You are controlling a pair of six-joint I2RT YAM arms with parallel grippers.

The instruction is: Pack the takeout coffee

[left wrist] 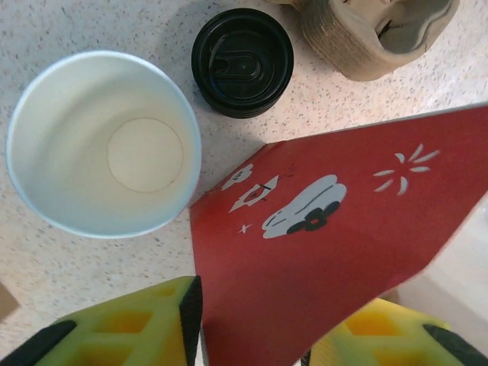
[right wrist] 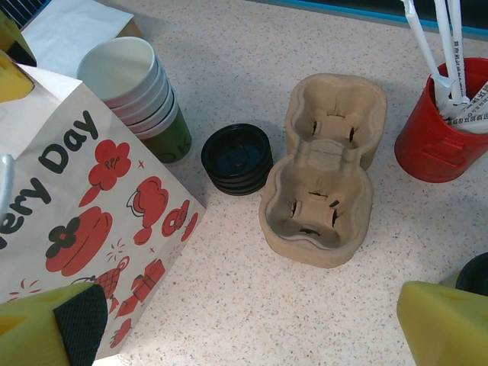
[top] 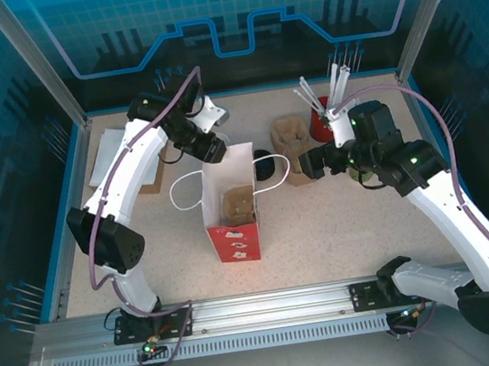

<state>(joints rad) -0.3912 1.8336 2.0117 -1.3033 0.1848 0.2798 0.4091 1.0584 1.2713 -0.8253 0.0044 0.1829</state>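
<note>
At the right edge of the right wrist view a black round lid with a bit of green under it looks like the takeout coffee (right wrist: 477,274); it is mostly cut off. The red and white paper bag (top: 233,230) stands open mid-table with a cardboard carrier (top: 238,204) inside. My left gripper (top: 214,151) is at the bag's far rim. Its jaws are narrowed onto the bag's red end wall (left wrist: 328,229), one finger on each side of it. My right gripper (right wrist: 244,328) hangs open at the right side of the spare carriers, with nothing between its fingers.
A stack of unlidded cups (right wrist: 130,76) and a pile of black lids (right wrist: 237,158) sit behind the bag. Two nested pulp carriers (right wrist: 324,168) lie to the right, with the red cup of straws (right wrist: 438,130) beyond them. White napkins (top: 117,151) lie at the far left.
</note>
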